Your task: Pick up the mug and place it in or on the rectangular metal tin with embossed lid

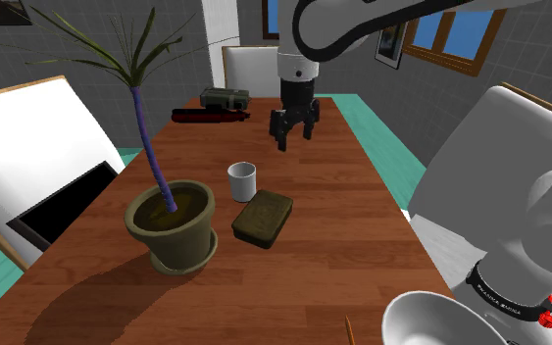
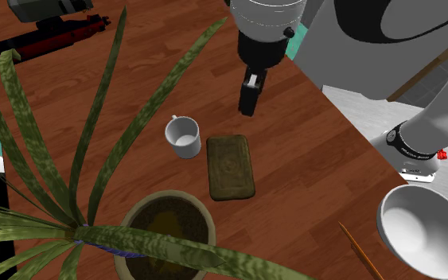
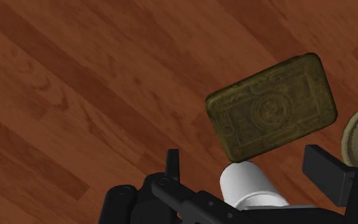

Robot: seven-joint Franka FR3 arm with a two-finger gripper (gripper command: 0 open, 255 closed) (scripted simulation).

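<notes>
The all-black two-finger gripper (image 1: 293,135) hangs over the brown wooden table (image 1: 352,235) with its fingers (image 3: 173,167) spread apart, clasping nothing. The small white cylindrical mug (image 1: 241,181) stands upright on the table, lower than the gripper and apart from it. In the wrist view it sits between the two fingers, untouched. The olive-brown rectangular metal tin with embossed lid (image 1: 263,217) lies flat just beside the mug, farther from the gripper. A round greenish plant pot (image 1: 173,230) stands beyond both.
</notes>
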